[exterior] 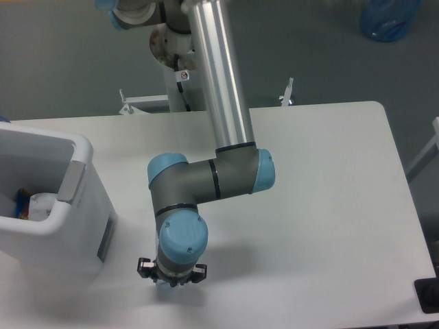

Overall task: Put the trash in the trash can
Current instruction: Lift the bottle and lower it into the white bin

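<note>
Gripper down low at the front of the table, bottle pretty much hidden under it

The gripper (171, 274) points straight down at the white table (322, 205), and the arm's blue wrist cap covers most of it, so I can't tell if the jaws are apart or clamped on anything. Only a pale bluish sliver of the bottle (162, 282) peeks out right at its lower left edge. The trash can (65, 226) sits off to the gripper's left, near it, with a whitish bag (41, 204) inside.
</note>
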